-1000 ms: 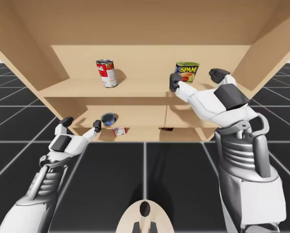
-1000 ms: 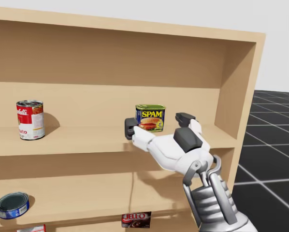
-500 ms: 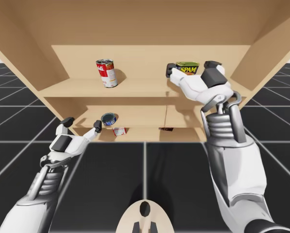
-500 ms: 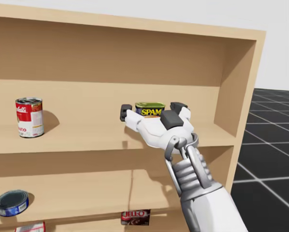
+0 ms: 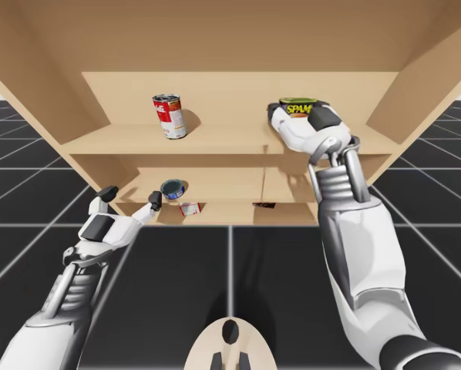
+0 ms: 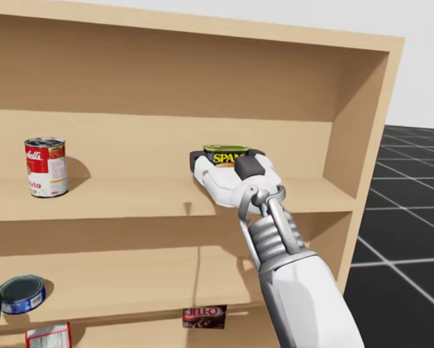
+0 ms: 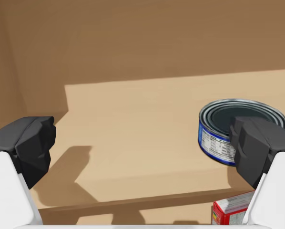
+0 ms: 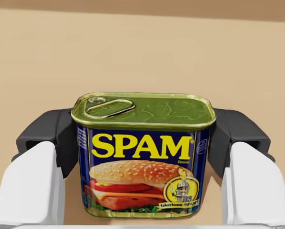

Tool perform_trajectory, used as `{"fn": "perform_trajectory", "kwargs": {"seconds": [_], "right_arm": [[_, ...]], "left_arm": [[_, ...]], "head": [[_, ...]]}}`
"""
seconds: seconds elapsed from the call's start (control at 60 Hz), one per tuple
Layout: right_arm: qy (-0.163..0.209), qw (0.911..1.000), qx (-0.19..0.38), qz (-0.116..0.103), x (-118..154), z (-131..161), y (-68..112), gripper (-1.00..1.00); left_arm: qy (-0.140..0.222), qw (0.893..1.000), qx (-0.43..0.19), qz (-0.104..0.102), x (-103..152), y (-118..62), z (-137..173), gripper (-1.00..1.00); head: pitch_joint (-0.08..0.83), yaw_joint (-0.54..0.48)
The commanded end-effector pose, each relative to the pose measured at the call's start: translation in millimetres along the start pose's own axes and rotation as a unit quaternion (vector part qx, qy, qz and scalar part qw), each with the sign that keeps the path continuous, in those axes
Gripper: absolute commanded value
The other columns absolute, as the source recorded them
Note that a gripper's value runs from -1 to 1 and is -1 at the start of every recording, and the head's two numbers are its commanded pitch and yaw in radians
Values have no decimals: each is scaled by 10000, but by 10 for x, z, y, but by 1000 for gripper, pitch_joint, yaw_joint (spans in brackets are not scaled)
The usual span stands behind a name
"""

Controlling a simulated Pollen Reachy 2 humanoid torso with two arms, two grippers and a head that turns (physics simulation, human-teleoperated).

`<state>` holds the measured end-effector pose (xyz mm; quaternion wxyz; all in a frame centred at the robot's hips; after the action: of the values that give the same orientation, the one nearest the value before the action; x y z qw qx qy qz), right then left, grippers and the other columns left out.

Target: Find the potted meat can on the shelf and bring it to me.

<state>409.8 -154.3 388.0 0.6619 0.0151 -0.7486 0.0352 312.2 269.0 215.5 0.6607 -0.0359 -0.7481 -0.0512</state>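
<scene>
On shelf point(image 6: 130, 206), right pincer point(image 8: 143, 136) now grips potted meat can point(image 8: 142, 157).

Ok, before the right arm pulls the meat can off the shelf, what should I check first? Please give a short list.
1. Right gripper centred on the meat can: ok.
2. Both fingers touch the can's sides: ok.
3. Can upright on the upper shelf: ok.
4. Red soup can well aside of the way out: ok.
5. Left gripper open, holding nothing: ok.
6. Grip firm enough to lift: cannot tell.
</scene>
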Motion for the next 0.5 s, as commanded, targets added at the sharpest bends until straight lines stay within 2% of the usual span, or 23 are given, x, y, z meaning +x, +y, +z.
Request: {"fn": "perform_trajectory", "kwargs": {"seconds": [0.017, 0.05, 0.067, 0.167, 0.367, 0.5], "right_arm": [[2053, 9785, -183, -83, -63, -37, 65, 1000], [2037, 9788, -192, -69, -62, -35, 63, 1000], [2048, 9786, -158, -132, -50, -27, 56, 1000], [1883, 9819, -161, -87, 19, 31, 48, 1000], [1180, 9927, -269, -7, 309, 261, 20, 1000], [799, 9963, -310, 29, 441, 468, 19, 1000]], "left_arm": [[-5, 10000, -5, 5, 3, 0, 2, -1000], [-5, 10000, -5, 5, 3, 0, 2, -1000], [-7, 10000, -4, 4, 3, 0, 3, -1000], [-11, 10000, 1, 1, 3, -1, 5, -1000], [-28, 10000, -2, -6, 5, -8, 8, -1000], [-39, 10000, -15, -8, 6, -12, 11, -1000]], "head": [[172, -225], [173, -225], [173, -225], [174, -224], [174, -226], [175, -226]]}}
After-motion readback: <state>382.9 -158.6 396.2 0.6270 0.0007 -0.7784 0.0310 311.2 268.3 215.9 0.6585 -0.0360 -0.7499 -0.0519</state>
